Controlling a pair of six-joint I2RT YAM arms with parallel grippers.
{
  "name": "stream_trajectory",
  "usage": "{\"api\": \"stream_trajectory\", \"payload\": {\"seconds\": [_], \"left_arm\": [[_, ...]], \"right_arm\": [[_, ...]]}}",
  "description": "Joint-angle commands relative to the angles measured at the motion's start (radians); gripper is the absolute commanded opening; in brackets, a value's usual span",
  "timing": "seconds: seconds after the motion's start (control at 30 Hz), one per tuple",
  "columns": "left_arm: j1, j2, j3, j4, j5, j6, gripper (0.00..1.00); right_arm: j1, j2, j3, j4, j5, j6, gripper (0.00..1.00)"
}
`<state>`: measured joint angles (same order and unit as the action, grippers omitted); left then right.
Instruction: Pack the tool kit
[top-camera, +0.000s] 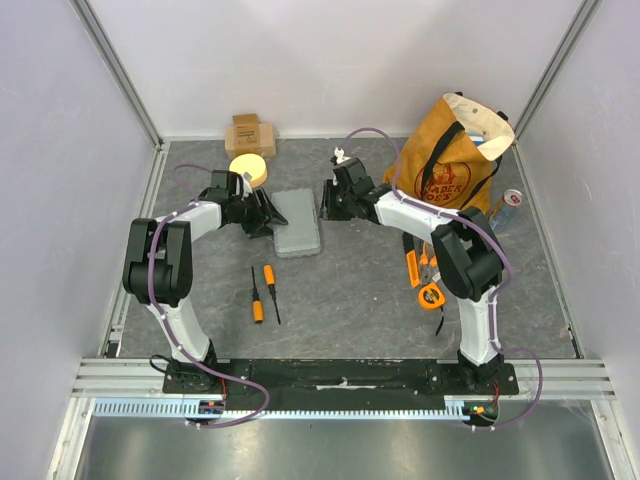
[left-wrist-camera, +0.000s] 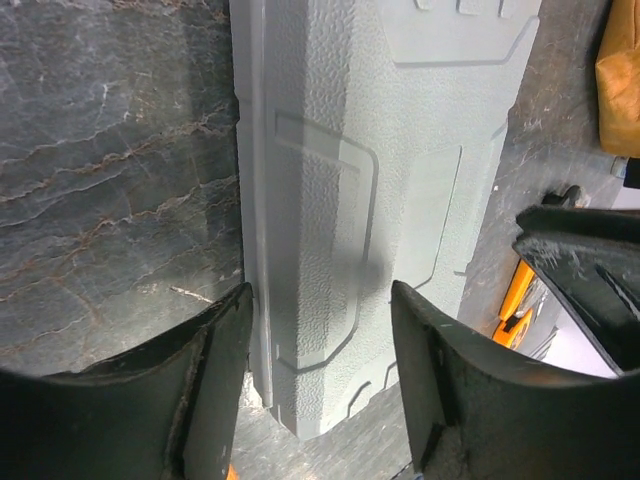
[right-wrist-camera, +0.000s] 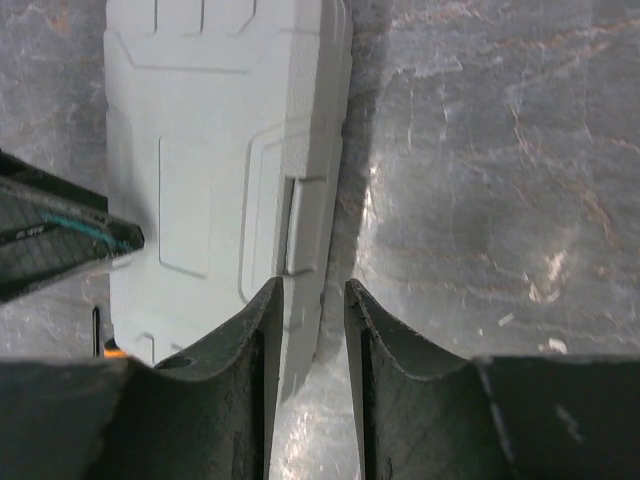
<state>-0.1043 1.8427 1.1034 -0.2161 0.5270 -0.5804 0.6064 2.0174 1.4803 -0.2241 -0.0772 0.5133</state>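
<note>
The tool kit's grey case (top-camera: 297, 222) lies shut and flat in the middle of the table. My left gripper (top-camera: 270, 215) is at its left edge. In the left wrist view the left gripper (left-wrist-camera: 322, 330) is open, with the edge of the case (left-wrist-camera: 380, 180) between its fingers. My right gripper (top-camera: 327, 205) is at the case's right edge. In the right wrist view the right gripper (right-wrist-camera: 313, 310) is narrowly open astride the case's (right-wrist-camera: 210, 170) edge just below the latch (right-wrist-camera: 303, 225), with a gap still showing. Two orange-and-black screwdrivers (top-camera: 262, 292) lie in front of the case.
More orange tools (top-camera: 412, 268) and a tape measure (top-camera: 432, 296) lie by the right arm. An orange-brown tote bag (top-camera: 450, 160) stands at the back right, with a can (top-camera: 508, 207) beside it. A cardboard box (top-camera: 249, 135) and a yellow roll (top-camera: 247, 168) sit at the back left.
</note>
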Motion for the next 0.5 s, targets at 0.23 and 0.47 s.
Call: {"api": "stream_trajectory", "payload": {"seconds": [0.23, 0.47], "left_arm": [[0.003, -0.016, 0.012, -0.019, -0.002, 0.013, 0.48], [0.002, 0.004, 0.019, -0.065, -0.005, 0.054, 0.45]], "right_arm": [[-0.004, 0.129, 0.143, 0.04, 0.008, -0.001, 0.28], [-0.004, 0.156, 0.153, 0.038, -0.009, -0.019, 0.27]]}}
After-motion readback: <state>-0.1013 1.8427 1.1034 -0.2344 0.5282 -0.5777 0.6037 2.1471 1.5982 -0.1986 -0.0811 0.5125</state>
